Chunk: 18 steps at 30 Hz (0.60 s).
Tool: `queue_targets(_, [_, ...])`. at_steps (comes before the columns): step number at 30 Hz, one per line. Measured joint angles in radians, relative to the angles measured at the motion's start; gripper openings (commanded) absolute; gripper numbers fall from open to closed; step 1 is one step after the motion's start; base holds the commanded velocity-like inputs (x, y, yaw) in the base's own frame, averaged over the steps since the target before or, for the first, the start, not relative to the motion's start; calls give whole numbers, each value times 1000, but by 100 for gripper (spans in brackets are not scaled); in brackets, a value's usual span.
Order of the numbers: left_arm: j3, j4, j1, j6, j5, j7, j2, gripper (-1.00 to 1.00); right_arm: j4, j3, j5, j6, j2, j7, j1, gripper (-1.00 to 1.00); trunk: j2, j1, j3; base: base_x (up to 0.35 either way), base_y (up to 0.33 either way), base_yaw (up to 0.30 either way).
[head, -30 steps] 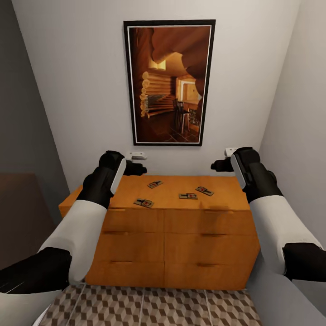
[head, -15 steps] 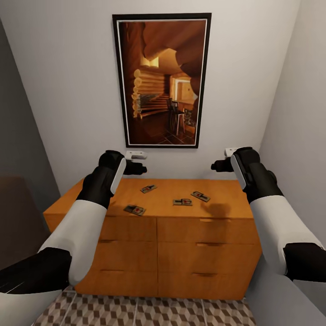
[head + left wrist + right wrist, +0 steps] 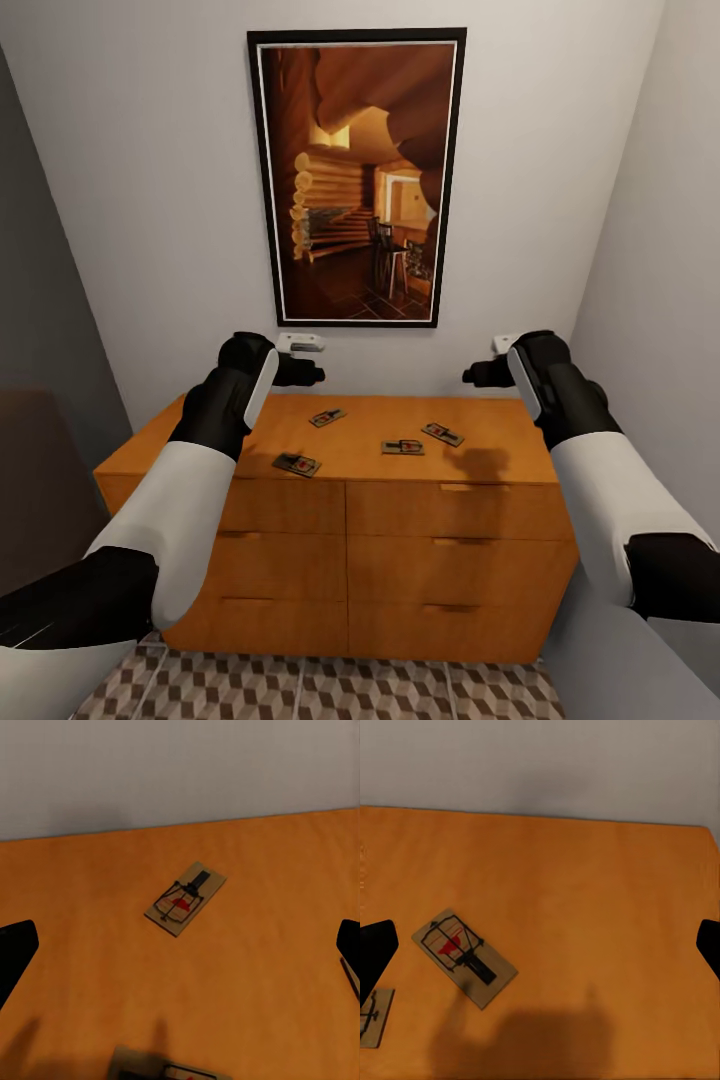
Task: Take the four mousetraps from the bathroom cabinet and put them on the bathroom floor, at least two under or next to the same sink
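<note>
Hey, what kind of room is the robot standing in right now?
Probably a narrow corner of a home, maybe a bathroom nook: patterned tile floor, a low wooden cabinet against the wall with mousetraps on top, and a framed picture above it.

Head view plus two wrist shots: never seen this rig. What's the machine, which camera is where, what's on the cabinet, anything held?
It is a simulated wheeled robot with two arms. The big picture comes from its head camera, looking down over both arms at an orange-brown cabinet under a framed picture. The left gripper and right gripper hover above the cabinet top, both open and empty.

The two smaller pictures come from cameras near each gripper, looking along its fingers; the dark shapes at the edges are the fingertips.

Four mousetraps lie flat on the cabinet top, apart from each other: front left mousetrap, back left mousetrap, middle mousetrap, right mousetrap. The cube-patterned floor shows below.
</note>
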Motion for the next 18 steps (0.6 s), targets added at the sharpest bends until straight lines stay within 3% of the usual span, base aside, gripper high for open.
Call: queue_targets(18, [-1,0,0,0,1,0,-3,100,59,2,-43,0,1,105,-2,100,0,0,0,0,0,0])
